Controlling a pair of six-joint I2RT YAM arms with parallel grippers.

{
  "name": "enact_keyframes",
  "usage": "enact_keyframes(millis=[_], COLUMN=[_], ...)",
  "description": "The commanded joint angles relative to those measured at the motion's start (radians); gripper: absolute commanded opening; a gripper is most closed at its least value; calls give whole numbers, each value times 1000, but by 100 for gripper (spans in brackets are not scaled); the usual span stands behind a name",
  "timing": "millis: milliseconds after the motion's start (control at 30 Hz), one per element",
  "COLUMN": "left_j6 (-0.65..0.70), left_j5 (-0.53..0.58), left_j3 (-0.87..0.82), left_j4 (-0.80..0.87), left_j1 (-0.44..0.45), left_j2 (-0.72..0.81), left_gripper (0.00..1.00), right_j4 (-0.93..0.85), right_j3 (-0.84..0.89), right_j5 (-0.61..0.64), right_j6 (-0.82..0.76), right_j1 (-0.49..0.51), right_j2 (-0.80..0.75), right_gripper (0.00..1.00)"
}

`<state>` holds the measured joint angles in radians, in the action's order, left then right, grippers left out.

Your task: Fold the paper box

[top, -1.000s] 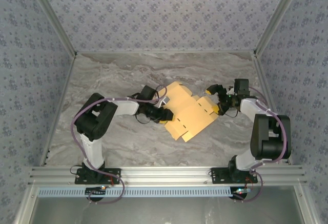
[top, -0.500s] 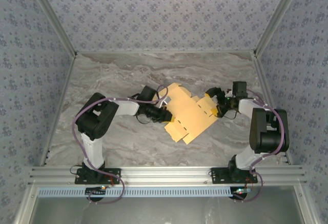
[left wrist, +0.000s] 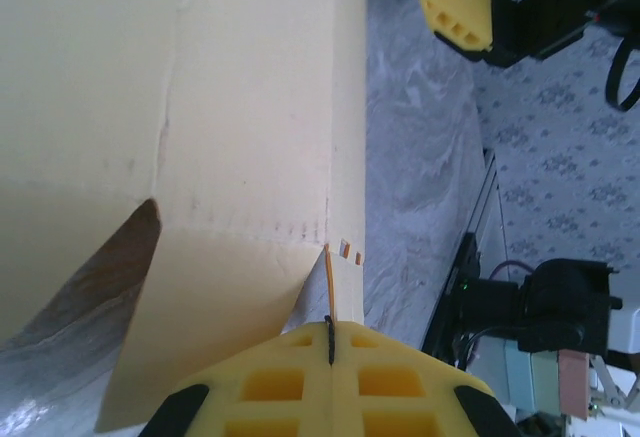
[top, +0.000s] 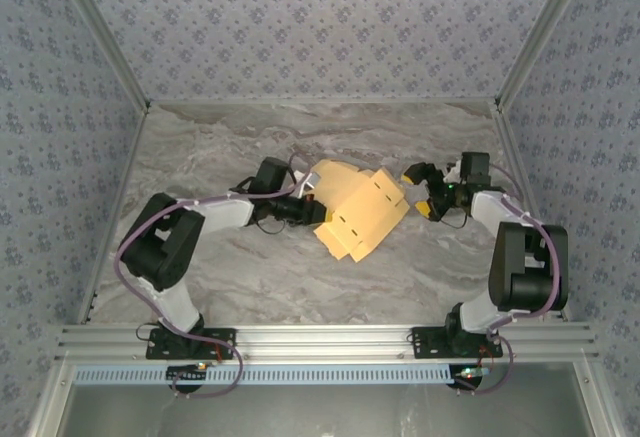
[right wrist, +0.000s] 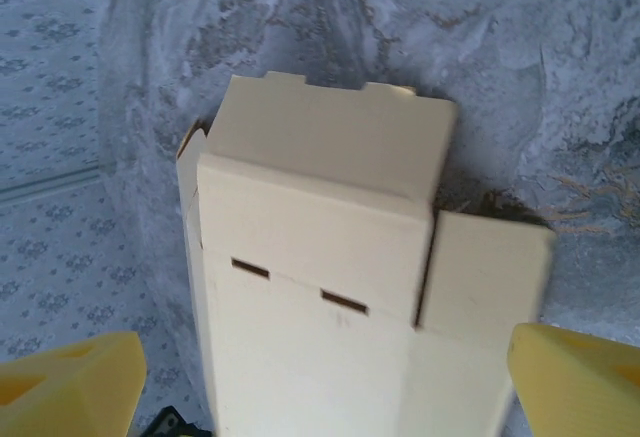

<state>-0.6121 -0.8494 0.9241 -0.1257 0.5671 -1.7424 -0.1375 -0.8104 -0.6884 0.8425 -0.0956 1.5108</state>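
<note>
The grey marbled bench (top: 240,142) carried the paper box (top: 362,215) near its middle, between the two arms. The box was a partly folded orange-yellow cut-out. Some panels were raised off the bench and creased over, and none were yet closed into a box shape. I judged the folding to be under way, with most of it left to do.

The card looked thin and light, stiff across its panels and weak at the scored lines. It would probably bend at a crease under slight pressure. It could also slide on the smooth bench, or buckle if pushed in the middle of a panel. An edge close beside a crease seemed the soundest place to take hold.

The left tool (left wrist: 330,357) was clenched on the box's left side, its yellow pads pressed together with a thin rim of card pinched between them. The right tool (top: 419,190) hung released just off the box's right end. Its fingers were spread wide to either side of the card and, as far as the right wrist view showed, were not touching it. Two small slots (right wrist: 345,302) were cut along a fold line on the panel facing that tool.
</note>
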Motion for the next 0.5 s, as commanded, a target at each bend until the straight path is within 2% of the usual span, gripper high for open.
enact_keyframes(millis=[0,167,300,400,467], left_j6=[-24,-31,-114,-220,-237], left_j5=[7,17,70,60,70], left_j3=[15,27,61,73,102], left_j4=[-10,9,85,70,122], left_j1=[-5,-16,-43,-61,-67], left_j2=[62,123,135,134,133], left_gripper=[0,0,0,0,0], right_j4=[2,56,140,172,147], right_j3=[-20,-5,24,31,26], right_j5=[-58,-92,-99,-65,16], right_j6=[-46,-29,-20,-66,-177], right_j1=[-12,-4,32,94,142], right_j2=[-34,-38,-43,-60,-98], right_gripper=[95,94,95,94,94])
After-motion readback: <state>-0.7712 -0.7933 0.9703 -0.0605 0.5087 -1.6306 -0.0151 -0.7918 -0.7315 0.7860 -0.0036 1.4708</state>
